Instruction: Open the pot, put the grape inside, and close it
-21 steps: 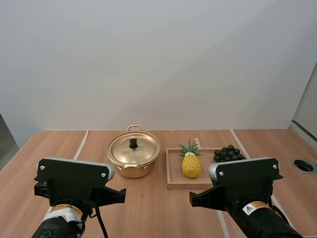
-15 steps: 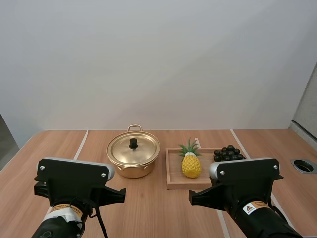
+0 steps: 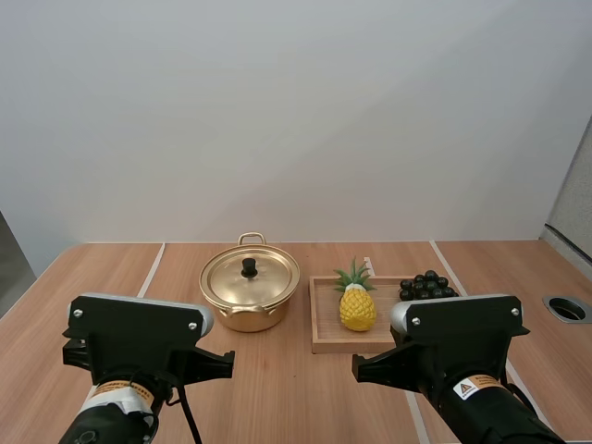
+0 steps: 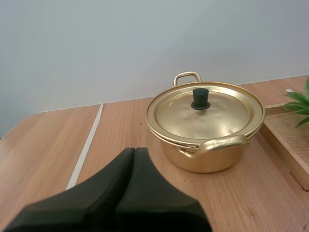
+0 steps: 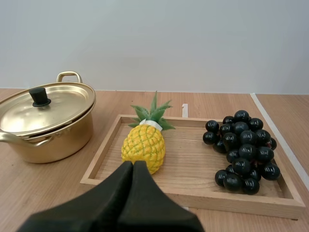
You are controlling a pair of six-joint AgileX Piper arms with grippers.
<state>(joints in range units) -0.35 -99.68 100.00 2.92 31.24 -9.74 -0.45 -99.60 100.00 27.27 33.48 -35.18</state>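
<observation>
A gold pot (image 3: 250, 294) stands on the table with its lid (image 3: 250, 277) on, black knob on top; it is seen close in the left wrist view as pot (image 4: 207, 128). A bunch of dark grapes (image 3: 426, 286) lies at the right end of a wooden tray (image 3: 326, 344); the grapes (image 5: 244, 150) rest on the tray (image 5: 193, 191) in the right wrist view. My left gripper (image 4: 134, 153) is shut on nothing, short of the pot. My right gripper (image 5: 133, 167) is shut, just in front of the tray.
A yellow toy pineapple (image 3: 356, 302) lies on the tray's left half, between pot and grapes; the pineapple (image 5: 144, 141) sits right ahead of my right gripper. A round hole (image 3: 567, 309) is in the table at the far right.
</observation>
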